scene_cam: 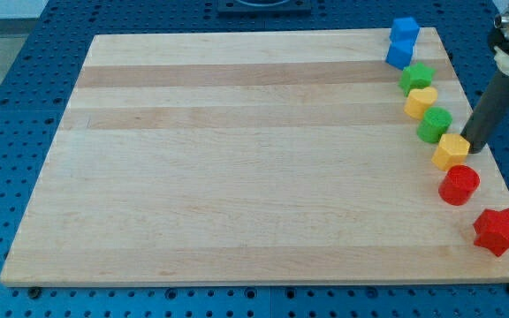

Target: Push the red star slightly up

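Observation:
The red star lies at the board's lower right corner, close to the right edge. My tip stands at the right side of the yellow block, touching or nearly touching it, well above the red star. A red cylinder sits between the yellow block and the star, up and to the left of the star.
A curved row of blocks runs down the right side of the wooden board: two blue blocks, a green block, a yellow heart, another green block. The board's right edge is close to the star.

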`<state>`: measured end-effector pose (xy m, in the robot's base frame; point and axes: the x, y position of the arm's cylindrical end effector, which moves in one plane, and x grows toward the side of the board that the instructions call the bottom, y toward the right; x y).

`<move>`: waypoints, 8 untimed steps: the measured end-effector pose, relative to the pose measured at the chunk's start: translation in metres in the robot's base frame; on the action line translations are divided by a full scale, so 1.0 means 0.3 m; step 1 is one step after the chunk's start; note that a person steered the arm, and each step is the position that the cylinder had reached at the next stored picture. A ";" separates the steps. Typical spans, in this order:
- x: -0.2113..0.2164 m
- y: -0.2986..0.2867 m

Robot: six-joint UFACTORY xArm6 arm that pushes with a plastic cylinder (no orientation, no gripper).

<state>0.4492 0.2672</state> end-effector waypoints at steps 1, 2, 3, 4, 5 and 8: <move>0.000 -0.023; 0.000 -0.024; 0.000 0.051; 0.062 0.239; 0.202 0.258; 0.508 0.193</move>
<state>0.6017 0.3250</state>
